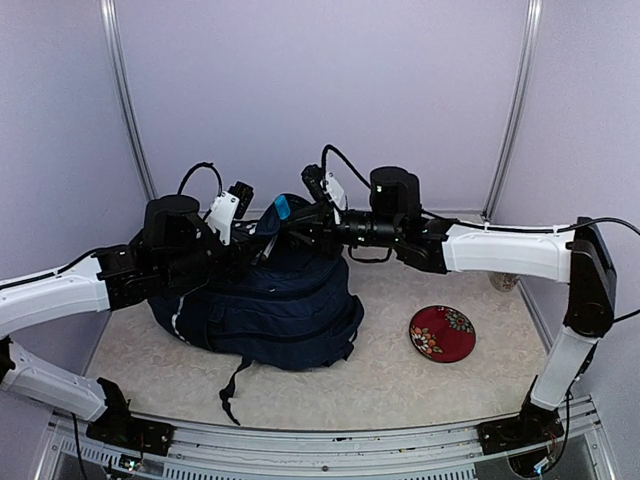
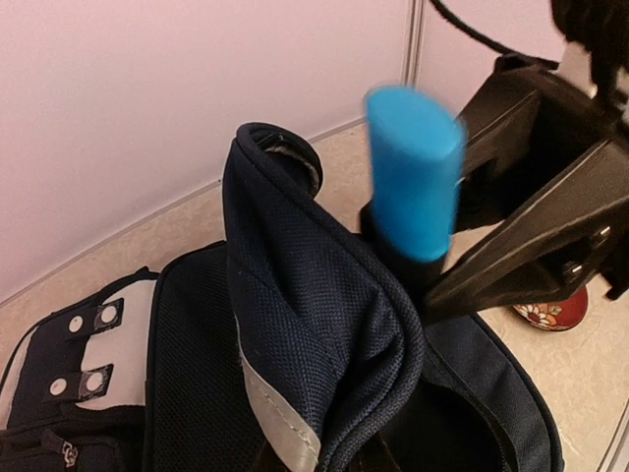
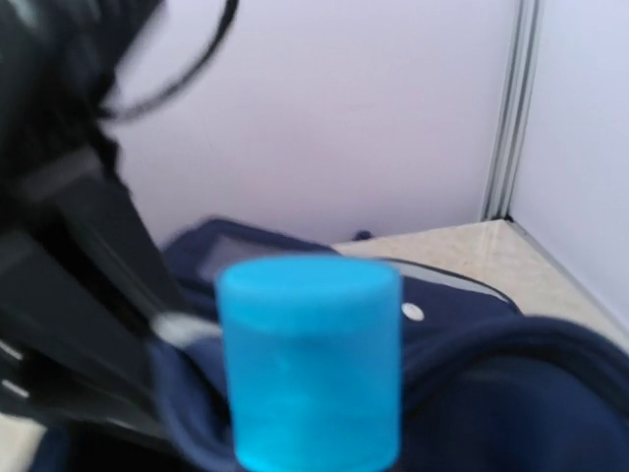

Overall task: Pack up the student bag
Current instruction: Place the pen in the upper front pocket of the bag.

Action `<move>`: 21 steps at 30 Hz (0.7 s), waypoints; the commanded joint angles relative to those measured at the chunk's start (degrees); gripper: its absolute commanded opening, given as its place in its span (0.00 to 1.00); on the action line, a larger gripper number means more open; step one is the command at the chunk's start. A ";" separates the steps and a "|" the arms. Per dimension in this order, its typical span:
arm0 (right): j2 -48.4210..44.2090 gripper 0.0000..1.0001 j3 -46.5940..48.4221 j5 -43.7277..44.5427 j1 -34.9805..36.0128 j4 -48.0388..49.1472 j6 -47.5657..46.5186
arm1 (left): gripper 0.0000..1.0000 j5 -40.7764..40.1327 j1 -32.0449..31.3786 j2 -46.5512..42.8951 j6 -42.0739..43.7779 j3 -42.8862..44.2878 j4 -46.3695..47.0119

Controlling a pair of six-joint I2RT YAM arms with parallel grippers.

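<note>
The student bag [image 1: 285,305], dark navy with a pale stripe, lies on the table between the arms. My left gripper [image 1: 252,243] is shut on its upper flap [image 2: 295,295] and holds that flap raised; the fingers are hidden under the fabric. My right gripper [image 1: 302,222] is shut on a cylinder with a bright blue cap [image 2: 415,172] and a dark body. It holds the cylinder cap-up just behind the raised flap, over the bag's opening. The cap [image 3: 310,364] fills the lower middle of the right wrist view and hides the right fingers there. The white patch with snaps [image 2: 93,344] shows at lower left.
A red floral plate [image 1: 442,333] lies on the table right of the bag, also visible as the plate's edge [image 2: 550,313]. A black strap [image 1: 232,385] trails toward the near edge. Lavender walls and metal posts [image 1: 512,110] close in the back and sides.
</note>
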 commanded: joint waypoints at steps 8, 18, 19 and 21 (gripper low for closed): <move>11.64 0.07 3.17 -1.01 -1.81 2.13 -25.59 | 0.00 11.16 3.20 -5.14 -4.09 1.12 17.38; 14.31 0.54 7.63 4.01 0.36 -5.31 -32.94 | 0.00 12.82 4.15 -4.55 -4.29 1.00 17.79; 14.21 0.58 8.28 4.43 0.81 -6.70 -33.46 | 0.00 12.32 4.19 -4.72 -4.27 0.86 17.85; 13.13 0.64 8.04 6.18 1.80 -8.02 -35.29 | 0.00 11.79 4.36 -5.04 -4.36 0.40 18.28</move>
